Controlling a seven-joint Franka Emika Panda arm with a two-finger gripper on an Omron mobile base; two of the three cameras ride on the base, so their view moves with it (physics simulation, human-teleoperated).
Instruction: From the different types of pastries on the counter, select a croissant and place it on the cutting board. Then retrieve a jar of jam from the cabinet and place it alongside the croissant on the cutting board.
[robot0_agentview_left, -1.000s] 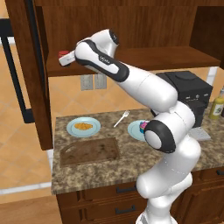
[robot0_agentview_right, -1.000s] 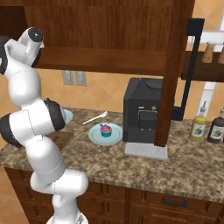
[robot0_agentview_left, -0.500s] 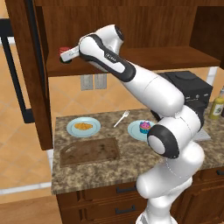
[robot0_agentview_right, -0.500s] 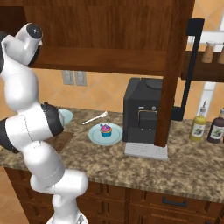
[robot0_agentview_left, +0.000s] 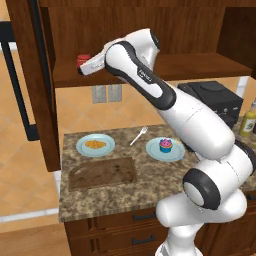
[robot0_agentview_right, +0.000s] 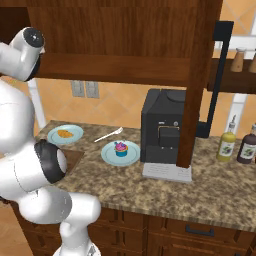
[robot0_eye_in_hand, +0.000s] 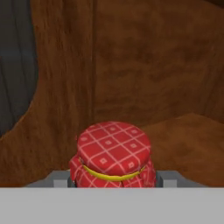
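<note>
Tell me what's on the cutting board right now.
Nothing sits on the cutting board. The croissant lies on its blue plate behind the board. In the right base view the arm covers most of the board.

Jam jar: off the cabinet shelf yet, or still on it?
Off it: the jam jar is lifted off the cabinet shelf, jaws holding it.

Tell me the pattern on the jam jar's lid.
Red with a white diamond grid, tied with a yellow band: the jar of jam shows best in the hand view.
</note>
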